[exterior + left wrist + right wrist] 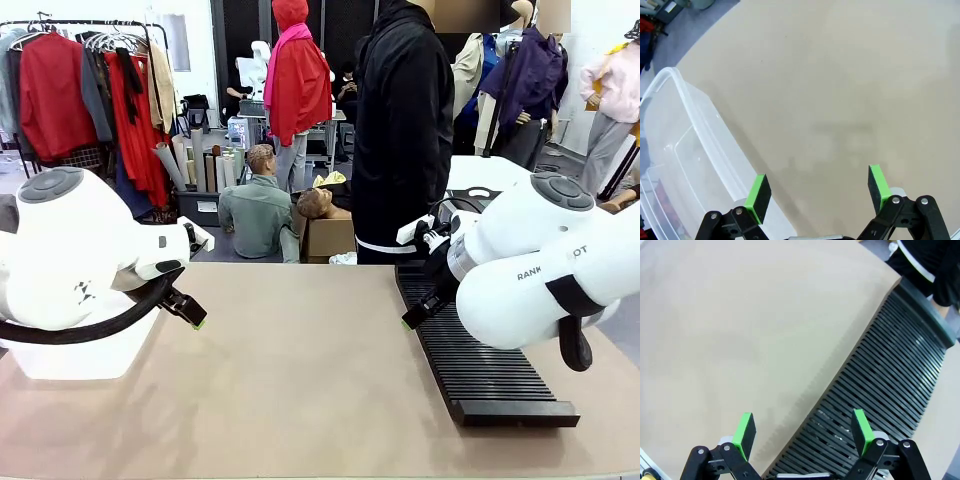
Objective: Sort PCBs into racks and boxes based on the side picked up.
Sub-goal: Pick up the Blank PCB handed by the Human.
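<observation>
Poised wide open, empty: left gripper (817,192) by the box (700,115), right gripper (802,432) above the rack's (890,365) edge (likely drop-offs). Awaiting a handover, seemingly.

tub (75,360): mostly behind left arm (70,250) | rack (480,370): far end and right side behind right arm (540,270) | person (400,130): cut by top edge, legs behind table (300,380)

The tabletop (300,380) is matt beige, smooth and faintly mottled. The box (675,165) at its left edge is clear, glossy plastic. The rack (480,370) along the right edge is matt black plastic, finely ribbed. The arms (70,250) have smooth white shells with a soft sheen.
</observation>
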Controlling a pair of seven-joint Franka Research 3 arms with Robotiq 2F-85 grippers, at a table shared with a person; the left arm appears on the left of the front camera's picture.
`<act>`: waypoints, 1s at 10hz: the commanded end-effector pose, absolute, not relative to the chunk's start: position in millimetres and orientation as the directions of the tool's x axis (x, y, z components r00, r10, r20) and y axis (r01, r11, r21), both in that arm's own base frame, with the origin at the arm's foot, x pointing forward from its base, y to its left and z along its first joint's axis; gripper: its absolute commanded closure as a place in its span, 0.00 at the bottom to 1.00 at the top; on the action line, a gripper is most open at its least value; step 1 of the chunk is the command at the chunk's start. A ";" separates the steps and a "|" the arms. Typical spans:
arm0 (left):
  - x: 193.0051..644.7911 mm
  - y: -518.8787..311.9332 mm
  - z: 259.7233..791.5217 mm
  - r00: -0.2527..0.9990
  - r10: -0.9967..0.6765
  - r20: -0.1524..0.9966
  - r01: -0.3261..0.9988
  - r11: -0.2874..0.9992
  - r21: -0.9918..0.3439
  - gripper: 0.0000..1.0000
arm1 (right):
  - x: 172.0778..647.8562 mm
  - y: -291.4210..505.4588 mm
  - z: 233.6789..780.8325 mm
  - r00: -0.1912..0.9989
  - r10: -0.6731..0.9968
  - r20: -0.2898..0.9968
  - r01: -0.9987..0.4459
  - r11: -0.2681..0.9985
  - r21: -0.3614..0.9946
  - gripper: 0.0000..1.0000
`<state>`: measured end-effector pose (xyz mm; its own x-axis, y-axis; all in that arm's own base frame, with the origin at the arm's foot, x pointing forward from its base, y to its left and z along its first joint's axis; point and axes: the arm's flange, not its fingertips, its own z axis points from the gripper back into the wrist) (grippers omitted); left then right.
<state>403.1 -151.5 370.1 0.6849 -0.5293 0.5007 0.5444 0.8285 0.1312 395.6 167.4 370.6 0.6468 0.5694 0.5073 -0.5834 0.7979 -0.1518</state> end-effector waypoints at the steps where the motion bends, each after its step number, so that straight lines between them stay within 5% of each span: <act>1: 403.1 -151.5 370.1 0.685 -0.529 0.501 0.544 0.829 0.131 0.00 | 395.6 167.3 370.6 0.647 0.569 0.507 -0.583 0.798 -0.152 0.00; 7: 433.7 -122.8 419.2 0.684 -0.525 0.507 0.585 0.810 0.050 0.00 | 420.8 135.4 419.0 0.675 0.537 0.506 -0.590 0.805 -0.066 0.00; 10: 465.9 -93.6 437.2 0.689 -0.477 0.546 0.656 0.730 -0.189 0.00 | 440.8 111.1 446.9 0.702 0.495 0.513 -0.606 0.793 0.064 0.00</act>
<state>445.5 -113.9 440.3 0.6829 -0.4912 0.5408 0.6253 0.7758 -0.0850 429.5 129.2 438.5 0.7021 0.4944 0.5125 -0.5739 0.8189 -0.0038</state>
